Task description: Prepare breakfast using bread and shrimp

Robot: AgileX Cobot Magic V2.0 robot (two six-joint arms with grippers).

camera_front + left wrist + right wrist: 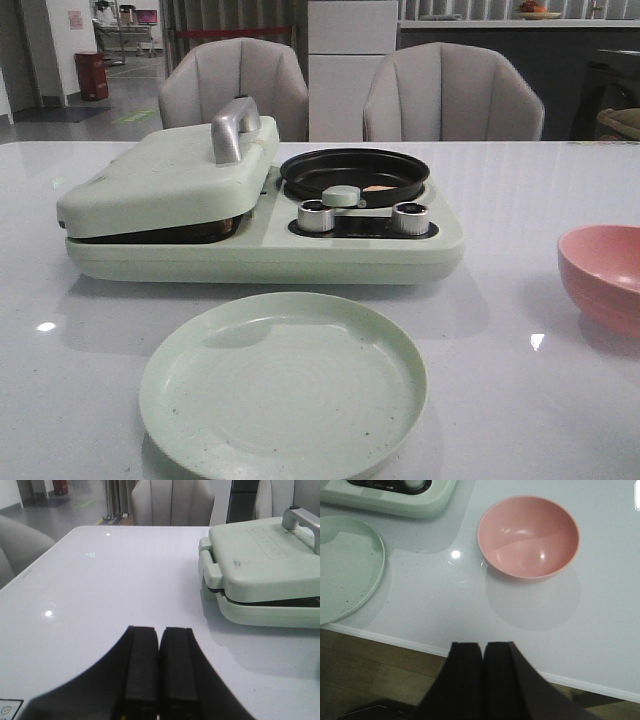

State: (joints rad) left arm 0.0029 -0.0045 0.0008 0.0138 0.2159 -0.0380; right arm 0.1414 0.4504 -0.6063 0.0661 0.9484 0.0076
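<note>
My left gripper: black fingers pressing together, holding nothing, hovering over the glossy white table. My right gripper: likewise pressed together, hanging over the table edge near the round pink bowl. The pale green breakfast maker is sitting with its hinged lid down, hiding any bread. A small orange-pink shrimp is lying in its black round pan, partly hidden. The pale green round plate is sitting in front, its near edge cut off.

Glossy table, matt green plastic, brushed metal

The white table shines and mirrors lights; the breakfast maker looks like smooth matt plastic with a metal handle and knobs, a dark pan, a speckled plate, and a satin pink bowl.
</note>
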